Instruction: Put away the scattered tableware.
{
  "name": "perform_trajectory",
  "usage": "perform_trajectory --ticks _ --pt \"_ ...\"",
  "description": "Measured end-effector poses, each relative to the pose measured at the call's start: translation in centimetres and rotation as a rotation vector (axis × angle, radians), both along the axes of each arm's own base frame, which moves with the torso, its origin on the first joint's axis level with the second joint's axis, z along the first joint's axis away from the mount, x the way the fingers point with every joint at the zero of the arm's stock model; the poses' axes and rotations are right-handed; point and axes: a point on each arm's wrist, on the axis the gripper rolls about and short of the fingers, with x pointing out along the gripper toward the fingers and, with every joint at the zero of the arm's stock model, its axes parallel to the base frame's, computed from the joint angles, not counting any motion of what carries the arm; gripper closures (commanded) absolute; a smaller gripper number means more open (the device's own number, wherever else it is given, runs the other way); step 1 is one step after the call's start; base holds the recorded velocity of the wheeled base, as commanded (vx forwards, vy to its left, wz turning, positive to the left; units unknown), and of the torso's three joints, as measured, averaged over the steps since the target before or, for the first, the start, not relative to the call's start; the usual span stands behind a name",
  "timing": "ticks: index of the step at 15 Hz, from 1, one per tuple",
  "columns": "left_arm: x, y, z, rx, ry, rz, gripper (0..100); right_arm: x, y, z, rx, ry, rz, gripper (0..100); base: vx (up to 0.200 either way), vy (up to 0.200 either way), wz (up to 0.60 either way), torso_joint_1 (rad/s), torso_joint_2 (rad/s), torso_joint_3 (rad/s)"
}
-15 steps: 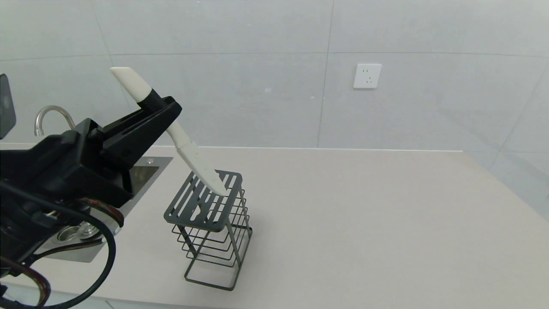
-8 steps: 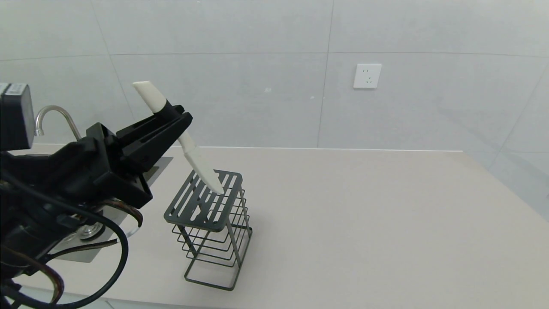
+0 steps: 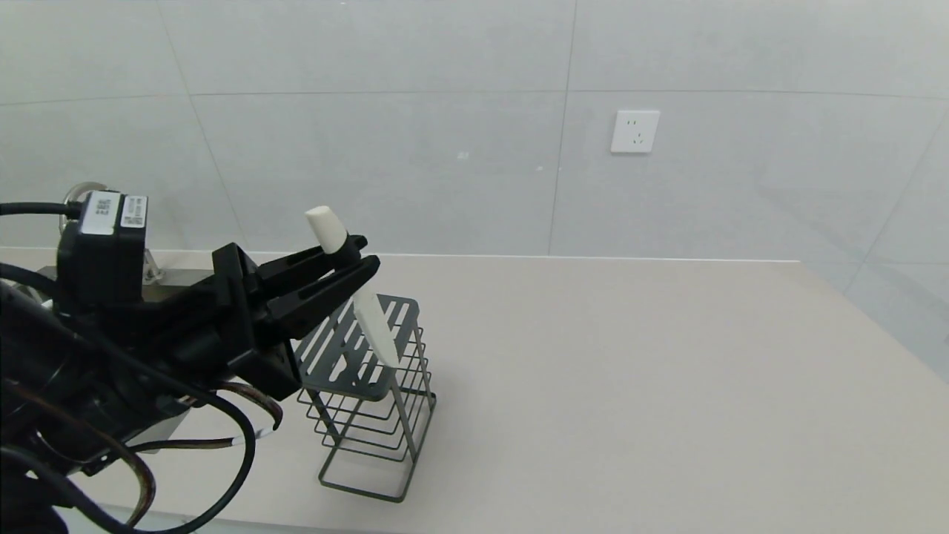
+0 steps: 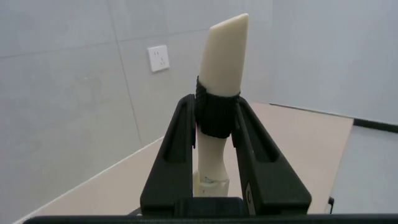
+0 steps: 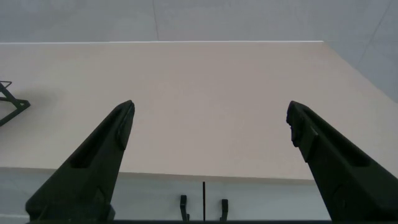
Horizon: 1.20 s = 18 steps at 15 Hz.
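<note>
My left gripper [image 3: 348,256] is shut on a white knife [image 3: 371,322] with a white handle [image 3: 326,226], held above the slotted top of a dark wire knife rack [image 3: 371,400] on the counter. The blade points steeply down, and its tip reaches the rack's top near the right edge; whether it sits in a slot I cannot tell. In the left wrist view the handle [image 4: 222,68] stands up between the black fingers [image 4: 177,155]. My right gripper [image 5: 208,158] is open with nothing between its fingers, hanging beyond the counter's front edge.
The beige counter [image 3: 630,386] stretches wide to the right of the rack. A white wall socket [image 3: 635,131] sits on the grey tiled wall. A steel tap [image 3: 81,191] shows behind my left arm.
My left arm has moved right and down with the knife. The knife has turned from a slant to nearly upright, and its blade has sunk toward the rack's top.
</note>
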Motion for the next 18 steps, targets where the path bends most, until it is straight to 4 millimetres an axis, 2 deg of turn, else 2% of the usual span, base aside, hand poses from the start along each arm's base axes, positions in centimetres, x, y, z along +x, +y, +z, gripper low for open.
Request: perform_trajectory --ticks 8,13,18 --pt "1.2 -0.4 2.1 -0.001 -0.118 -0.050 100 0.0 0.0 0.0 0.000 0.001 -0.001 0 0.000 0.000 0.00 0.000 0.00 0.000" --pt "2.9 1.3 1.6 0.051 -0.137 -0.010 100 0.0 0.0 0.0 0.000 0.001 0.000 0 0.000 0.000 0.00 0.000 0.00 0.000" --pt "3.9 1.1 1.7 0.050 -0.145 -0.005 100 0.0 0.0 0.0 0.000 0.001 0.000 0 0.000 0.000 0.00 0.000 0.00 0.000"
